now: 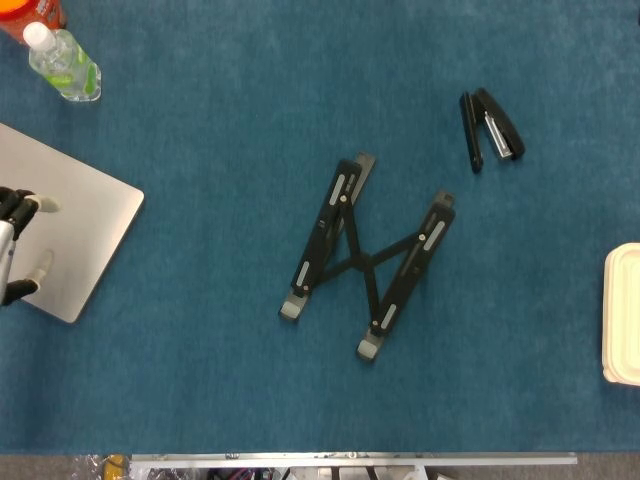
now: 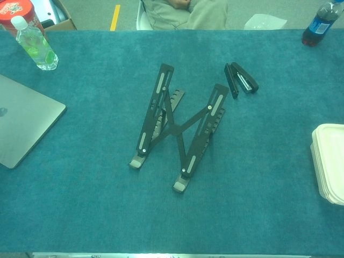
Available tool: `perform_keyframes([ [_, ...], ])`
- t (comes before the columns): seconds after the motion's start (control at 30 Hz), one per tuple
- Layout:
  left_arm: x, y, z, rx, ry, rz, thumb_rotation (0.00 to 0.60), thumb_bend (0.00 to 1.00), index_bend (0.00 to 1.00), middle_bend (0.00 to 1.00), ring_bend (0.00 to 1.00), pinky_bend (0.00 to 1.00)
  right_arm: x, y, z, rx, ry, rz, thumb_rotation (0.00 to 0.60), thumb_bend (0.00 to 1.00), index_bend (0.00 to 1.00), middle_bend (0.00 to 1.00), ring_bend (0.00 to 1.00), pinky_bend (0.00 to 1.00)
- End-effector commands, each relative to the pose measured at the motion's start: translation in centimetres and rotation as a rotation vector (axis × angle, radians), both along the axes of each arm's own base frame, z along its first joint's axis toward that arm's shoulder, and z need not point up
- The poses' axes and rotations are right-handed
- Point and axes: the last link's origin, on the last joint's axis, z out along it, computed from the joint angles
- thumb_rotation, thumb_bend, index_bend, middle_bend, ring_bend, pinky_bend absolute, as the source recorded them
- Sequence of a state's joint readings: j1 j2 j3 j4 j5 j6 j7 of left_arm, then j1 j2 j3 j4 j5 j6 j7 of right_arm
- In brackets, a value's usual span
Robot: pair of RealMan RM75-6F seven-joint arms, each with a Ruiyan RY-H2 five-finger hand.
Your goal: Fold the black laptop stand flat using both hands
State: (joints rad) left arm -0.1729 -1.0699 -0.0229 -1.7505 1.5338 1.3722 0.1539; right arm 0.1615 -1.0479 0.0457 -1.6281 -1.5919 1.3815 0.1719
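The black laptop stand (image 1: 366, 255) stands unfolded in the middle of the blue table, its two long arms spread and joined by a crossed brace; in the chest view the stand (image 2: 180, 126) is raised, with its grey feet toward me. My left hand (image 1: 17, 245) shows only at the far left edge of the head view, above the laptop, fingers apart and holding nothing, far from the stand. The chest view does not show it. My right hand appears in neither view.
A closed grey laptop (image 1: 70, 235) lies at the left. A clear bottle (image 1: 62, 62) stands at the back left, a black stapler (image 1: 490, 128) at the back right, a cream lidded box (image 1: 623, 315) at the right edge. A cola bottle (image 2: 318, 22) stands far right.
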Motion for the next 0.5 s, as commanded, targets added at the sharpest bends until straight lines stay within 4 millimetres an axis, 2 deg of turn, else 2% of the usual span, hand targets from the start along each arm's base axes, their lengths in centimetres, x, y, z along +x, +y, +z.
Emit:
perform_keyframes([
  [0.03,0.1,0.1,-0.1,-0.001,-0.003,-0.001,0.600,0.33,0.33,0.35,0.26,0.26,2.2,-1.7,-0.9,0.125,-0.158,0.067,0.600,0.16,0.02,0.12,0.04,0.07],
  [0.3,0.6,0.0,-0.2,-0.013,0.009,-0.014,0.600,0.33,0.33,0.35,0.26,0.26,6.6,-3.9,-4.1,0.434,-0.528,0.134,0.600,0.15,0.02,0.12,0.04,0.07],
  [0.5,0.5,0.1,0.2,-0.026,0.023,-0.020,0.600,0.33,0.33,0.35,0.26,0.26,9.7,-4.7,-6.3,0.648,-0.860,0.059,0.600,0.15,0.01,0.10,0.04,0.07],
])
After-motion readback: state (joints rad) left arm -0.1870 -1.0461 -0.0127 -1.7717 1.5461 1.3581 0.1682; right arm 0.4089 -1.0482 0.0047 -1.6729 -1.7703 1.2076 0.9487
